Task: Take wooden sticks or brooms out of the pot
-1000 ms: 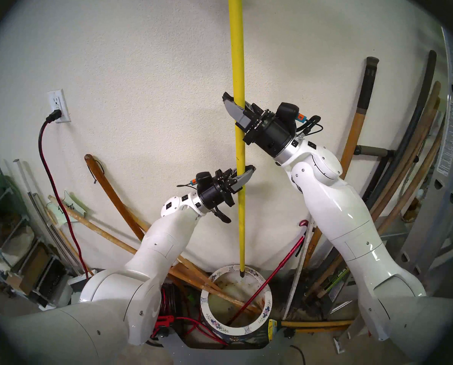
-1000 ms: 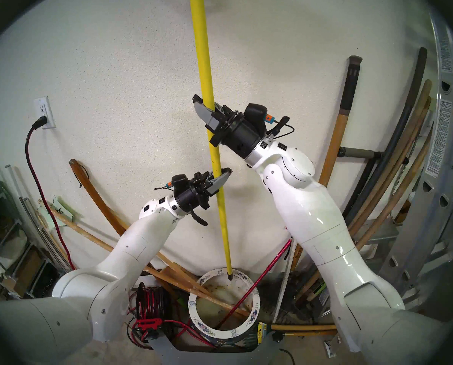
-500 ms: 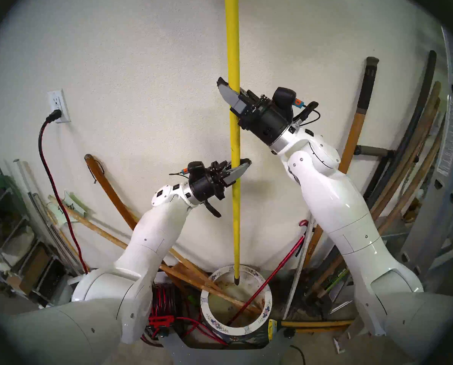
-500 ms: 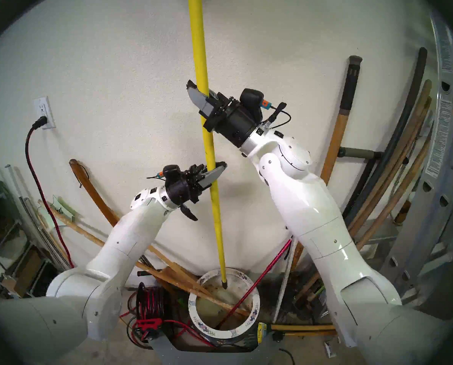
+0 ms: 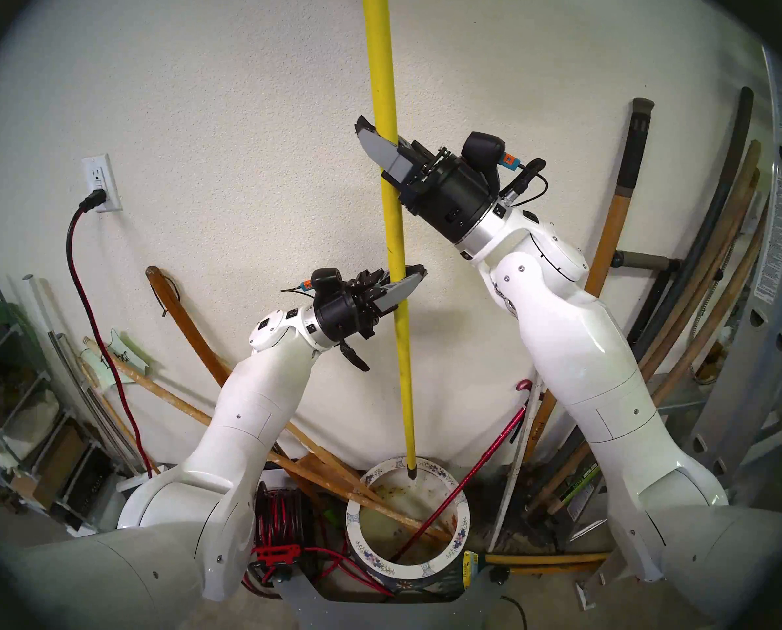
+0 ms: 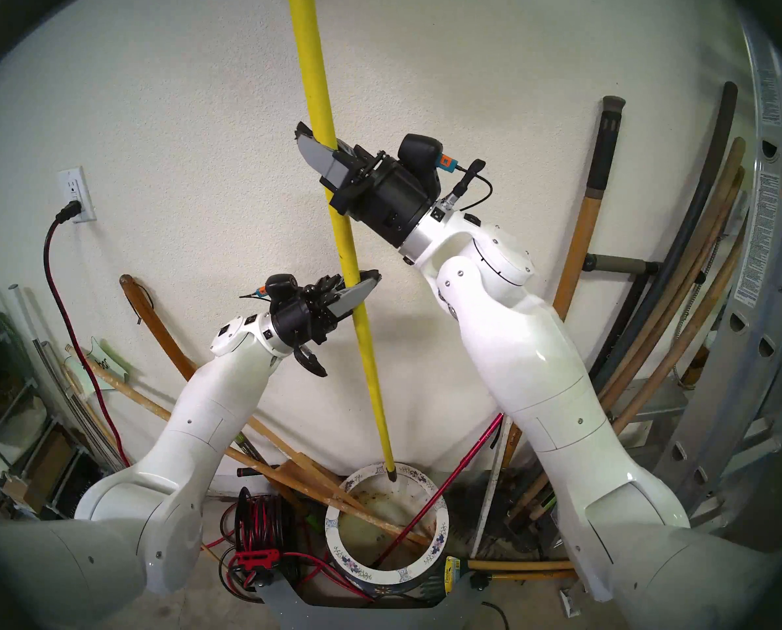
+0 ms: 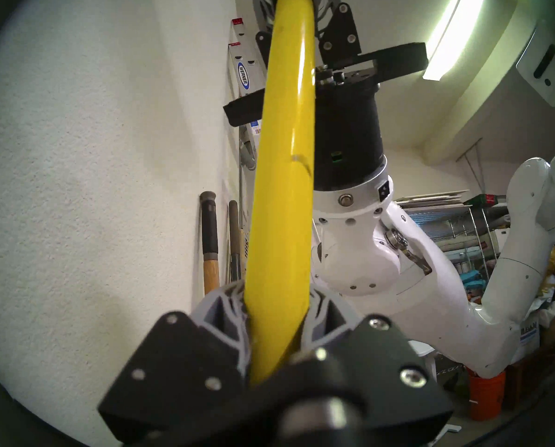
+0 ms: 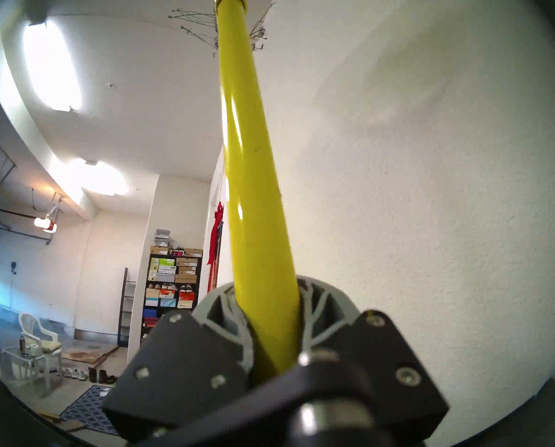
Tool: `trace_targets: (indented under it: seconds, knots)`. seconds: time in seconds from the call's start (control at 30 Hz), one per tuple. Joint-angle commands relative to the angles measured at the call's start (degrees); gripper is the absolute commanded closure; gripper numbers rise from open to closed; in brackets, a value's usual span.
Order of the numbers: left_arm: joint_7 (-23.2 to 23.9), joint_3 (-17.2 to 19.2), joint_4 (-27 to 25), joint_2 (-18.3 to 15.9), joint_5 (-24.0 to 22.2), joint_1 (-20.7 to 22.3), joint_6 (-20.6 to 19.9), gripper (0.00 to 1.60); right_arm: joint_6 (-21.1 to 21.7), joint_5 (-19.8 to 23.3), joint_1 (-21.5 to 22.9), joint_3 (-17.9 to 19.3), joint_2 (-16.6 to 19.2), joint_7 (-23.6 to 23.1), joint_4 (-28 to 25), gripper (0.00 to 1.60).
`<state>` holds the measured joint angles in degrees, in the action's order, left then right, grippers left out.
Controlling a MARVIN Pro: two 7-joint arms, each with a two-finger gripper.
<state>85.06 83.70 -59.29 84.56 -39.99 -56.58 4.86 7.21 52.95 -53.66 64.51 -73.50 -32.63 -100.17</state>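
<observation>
Both grippers pinch the yellow broom pole [image 5: 391,215]: right gripper [image 5: 382,136] high, left gripper [image 5: 403,281] lower. Its dark tip hangs at the pot [image 5: 357,524] rim's 12 o'clock, apparently mid-lift. Next: raise further, then swing clear of the wooden poles [image 5: 334,483] still inside.

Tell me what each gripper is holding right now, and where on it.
Both hold the yellow broom pole: the right gripper high on the shaft, the left gripper lower, around mid-shaft.
</observation>
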Motion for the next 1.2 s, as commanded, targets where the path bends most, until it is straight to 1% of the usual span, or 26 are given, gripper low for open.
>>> trace_targets:
  seconds: [0.0,0.03,0.07,0.3,0.33,0.37,0.4,0.47,0.53,0.57,0.6,0.63,0.67,0.77,0.8,0.9,0.93,0.97,1.1,1.17]
  knots:
    - [-0.9,2.2,-6.3,-1.0,-2.1,-0.5,-2.8,1.6,3.1,1.3,-1.7,-3.7,-1.8,0.6,-2.2,1.6]
    - [-0.9,2.2,-6.3,-1.0,-2.1,-0.5,-2.8,1.6,3.1,1.3,-1.7,-3.7,-1.8,0.6,-2.2,1.6]
    - [-0.9,2.6,-7.5,-1.4,-2.1,-1.1,-3.4,1.6,3.7,1.4,-1.8,-4.5,-2.3,1.0,-2.7,1.6]
    - [-1.0,3.5,-11.9,-2.5,-2.0,-3.9,-5.9,1.6,5.4,2.0,-1.6,-6.7,-3.7,2.8,-4.3,1.6]
    - [-1.2,3.7,-13.3,-2.7,-2.0,-4.7,-6.3,1.6,5.7,2.2,-1.7,-7.0,-3.9,3.1,-4.6,1.6]
    - [-1.0,3.8,-12.6,-2.7,-2.0,-4.5,-6.5,1.6,5.9,2.3,-1.8,-7.3,-4.1,3.4,-4.7,1.6]
    - [-1.3,4.0,-14.4,-3.0,-1.9,-5.5,-7.0,1.6,6.2,2.4,-1.8,-7.6,-4.3,3.7,-4.9,1.6]
    - [-1.1,4.0,-13.9,-3.0,-1.9,-5.4,-7.1,1.6,6.4,2.6,-2.0,-7.9,-4.5,3.8,-5.1,1.6]
    - [-1.4,4.4,-16.0,-3.5,-1.8,-6.8,-8.2,1.6,7.2,3.2,-2.3,-8.6,-5.2,4.6,-5.7,1.6]
    - [-1.4,4.4,-16.0,-3.5,-1.8,-6.8,-8.2,1.6,7.2,3.2,-2.3,-8.6,-5.2,4.6,-5.7,1.6]
    - [-1.7,4.6,-17.3,-3.6,-1.8,-7.6,-8.8,1.6,7.5,3.5,-2.4,-8.9,-5.5,5.0,-6.0,1.6]
    - [-1.6,4.6,-17.0,-3.7,-1.8,-7.7,-9.0,1.6,7.6,3.7,-2.5,-9.0,-5.7,5.2,-6.1,1.6]
    - [-1.9,4.8,-18.3,-3.8,-1.7,-8.5,-9.6,1.6,7.9,3.9,-2.6,-9.2,-6.0,5.7,-6.2,1.6]
    - [-2.5,5.0,-20.1,-3.9,-1.6,-10.4,-11.1,1.6,8.3,4.6,-2.5,-8.9,-6.9,7.3,-6.1,1.6]
    - [-3.0,5.1,-21.5,-4.0,-1.6,-11.8,-12.4,1.6,8.5,4.9,-2.0,-8.5,-7.5,8.5,-5.9,1.6]
    - [-3.8,5.1,-23.6,-4.0,-1.5,-14.2,-14.4,1.6,8.5,5.3,-1.0,-7.3,-8.7,10.4,-4.9,1.6]
    - [-3.8,5.1,-23.6,-4.0,-1.5,-14.2,-14.4,1.6,8.5,5.3,-1.0,-7.3,-8.7,10.4,-4.9,1.6]
    - [-4.3,4.9,-25.1,-4.1,-1.3,-16.1,-15.9,1.6,8.4,5.4,-0.1,-6.1,-9.5,12.0,-3.9,1.6]
    - [-5.2,4.9,-27.1,-4.3,-1.1,-18.5,-17.7,1.6,8.3,5.3,1.2,-4.5,-10.3,14.1,-2.0,1.6]
    - [-6.3,5.2,-29.5,-4.9,-0.8,-20.5,-19.1,1.6,8.4,5.3,2.3,-3.1,-10.8,15.7,0.1,1.6]
